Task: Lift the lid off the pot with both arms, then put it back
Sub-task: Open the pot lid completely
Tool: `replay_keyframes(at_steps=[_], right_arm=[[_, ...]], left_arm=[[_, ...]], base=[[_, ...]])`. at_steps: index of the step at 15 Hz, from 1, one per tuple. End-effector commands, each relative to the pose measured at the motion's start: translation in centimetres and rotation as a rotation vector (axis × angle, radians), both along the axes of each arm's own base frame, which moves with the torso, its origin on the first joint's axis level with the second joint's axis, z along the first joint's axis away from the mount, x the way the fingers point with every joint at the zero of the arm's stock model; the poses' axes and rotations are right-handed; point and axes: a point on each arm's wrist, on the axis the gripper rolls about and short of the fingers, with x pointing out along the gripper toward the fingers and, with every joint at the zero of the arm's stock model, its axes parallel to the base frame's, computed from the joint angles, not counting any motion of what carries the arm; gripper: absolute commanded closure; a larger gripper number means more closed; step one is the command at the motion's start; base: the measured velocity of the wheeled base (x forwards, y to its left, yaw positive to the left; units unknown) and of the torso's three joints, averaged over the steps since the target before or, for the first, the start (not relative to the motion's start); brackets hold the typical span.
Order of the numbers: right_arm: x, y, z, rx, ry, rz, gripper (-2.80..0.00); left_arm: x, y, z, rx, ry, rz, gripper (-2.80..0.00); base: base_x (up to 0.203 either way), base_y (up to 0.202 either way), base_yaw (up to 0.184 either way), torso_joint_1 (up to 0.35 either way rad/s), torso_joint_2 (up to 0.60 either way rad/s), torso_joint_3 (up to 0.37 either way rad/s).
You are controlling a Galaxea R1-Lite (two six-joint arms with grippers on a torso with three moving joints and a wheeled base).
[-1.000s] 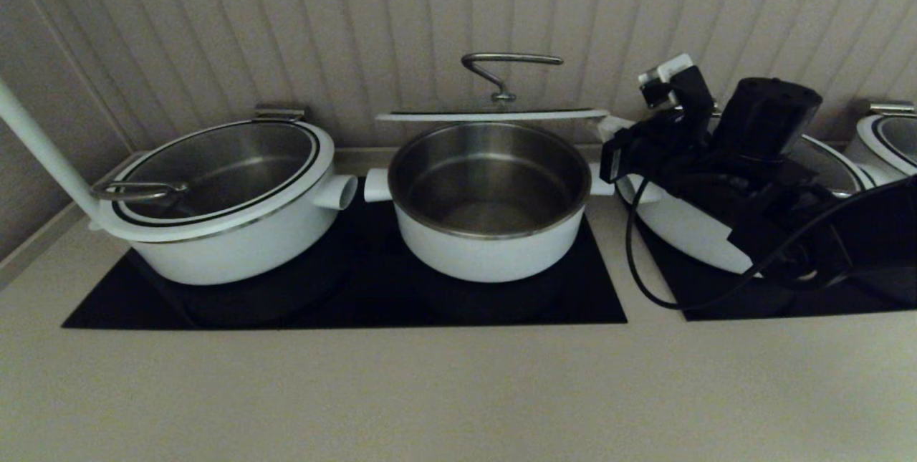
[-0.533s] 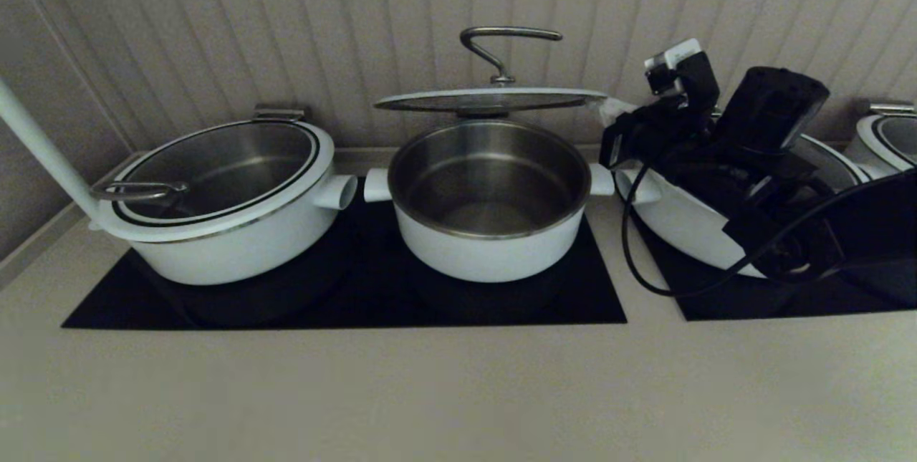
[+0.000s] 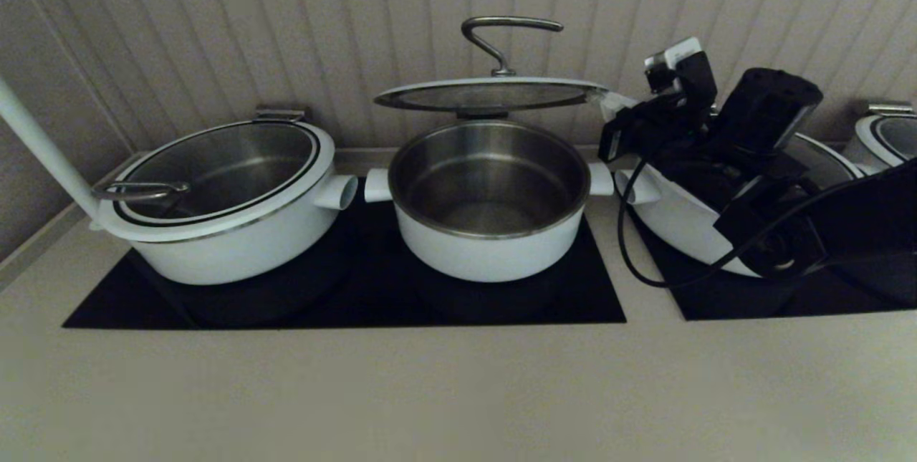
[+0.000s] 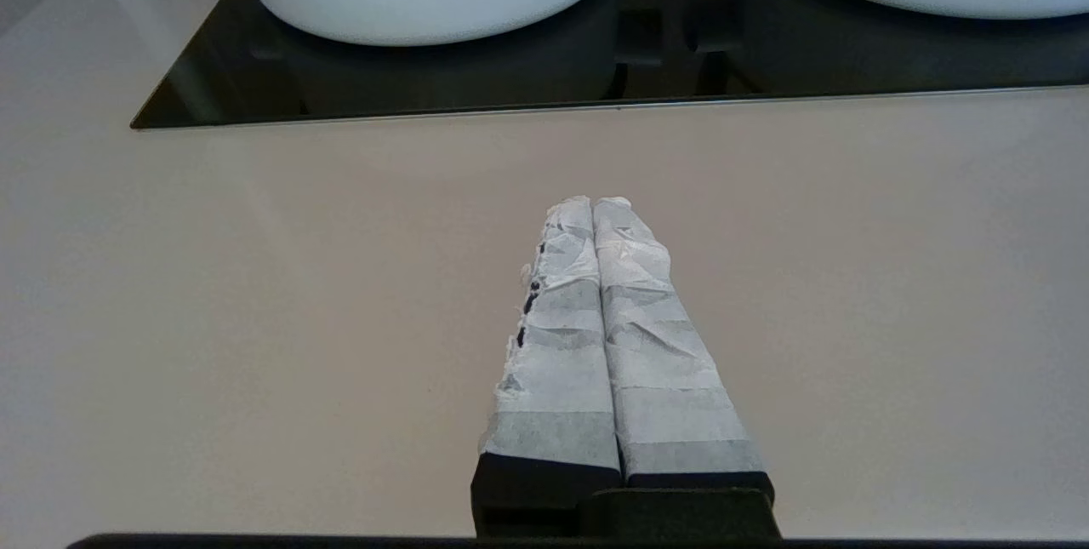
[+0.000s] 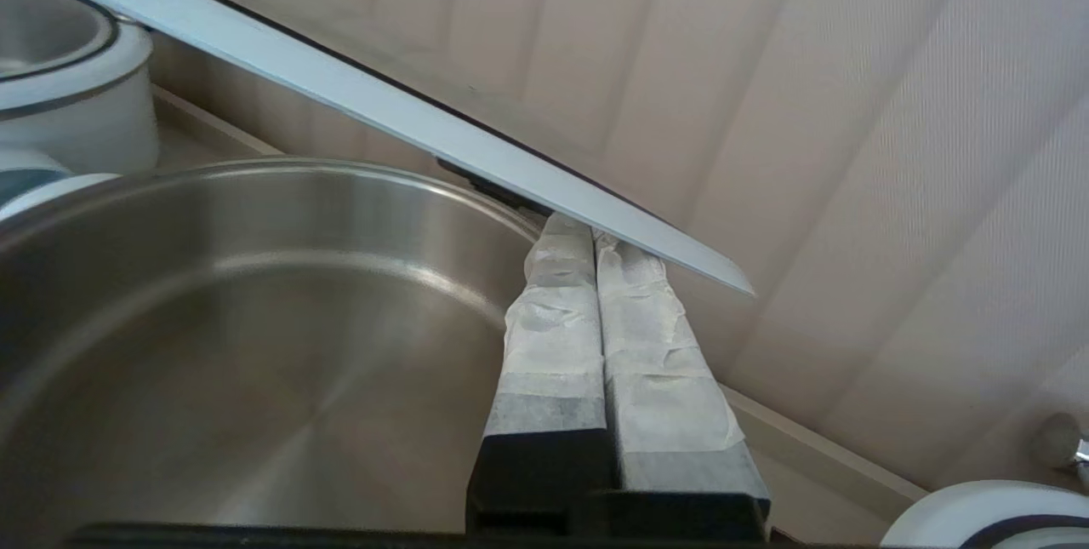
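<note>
The lid (image 3: 494, 95), glass with a white rim and a curved steel handle (image 3: 509, 23), hangs tilted above the open pot (image 3: 487, 247), clear of its steel rim. My right gripper (image 3: 609, 107) is at the lid's right edge. In the right wrist view its taped fingers are pressed together (image 5: 593, 230), their tips are under the lid's rim (image 5: 408, 123), and the pot's steel inside (image 5: 255, 319) lies below. My left gripper (image 4: 593, 204) is shut and empty, low over the bare counter in front of the cooktop, and out of the head view.
A wider white pot (image 3: 236, 247) with its own lid stands left of the pot on the black cooktop (image 3: 358, 297). A white pole (image 3: 43, 147) rises at far left. Another wide pot (image 3: 680, 225) sits under my right arm, with one more (image 3: 885, 136) at far right. The panelled wall is close behind.
The lid has risen with my right gripper, from just above the pot's rim to well clear of it. My right wrist has lifted and tilted with it.
</note>
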Motion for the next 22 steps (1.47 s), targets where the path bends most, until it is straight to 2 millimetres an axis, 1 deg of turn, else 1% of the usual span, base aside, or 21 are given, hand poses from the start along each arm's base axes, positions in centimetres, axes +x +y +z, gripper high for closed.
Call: replay_keyframes(at_steps=[1, 3, 8, 13, 17, 22], right_arm=[[0.7, -0.4, -0.3, -0.005, -0.004, -0.002, 0.00], [1.3, -0.8, -0.3, -0.007, -0.010, -0.001, 0.00], [2.6, -0.9, -0.2, -0.003, -0.040, 0.001, 0.00], [3.8, -0.5, 1.0, 0.010, -0.104, 0.014, 0.00], [4.0, -0.4, 1.3, 0.012, -0.120, 0.022, 0.00], [4.6, -0.8, 2.4, 0.017, -0.156, 0.012, 0.00]], left_arm=[[0.0, 0.0, 0.0, 0.000, 0.000, 0.000, 0.00], [0.0, 0.0, 0.0, 0.000, 0.000, 0.000, 0.00], [0.0, 0.0, 0.0, 0.000, 0.000, 0.000, 0.00], [0.0, 0.0, 0.0, 0.000, 0.000, 0.000, 0.00], [0.0, 0.0, 0.0, 0.000, 0.000, -0.001, 0.00], [0.0, 0.0, 0.0, 0.000, 0.000, 0.000, 0.00]], base=[[0.000, 0.000, 0.000, 0.000, 0.00, 0.000], [0.000, 0.000, 0.000, 0.000, 0.00, 0.000], [0.000, 0.000, 0.000, 0.000, 0.00, 0.000], [0.000, 0.000, 0.000, 0.000, 0.00, 0.000], [0.000, 0.000, 0.000, 0.000, 0.00, 0.000], [0.000, 0.000, 0.000, 0.000, 0.00, 0.000]])
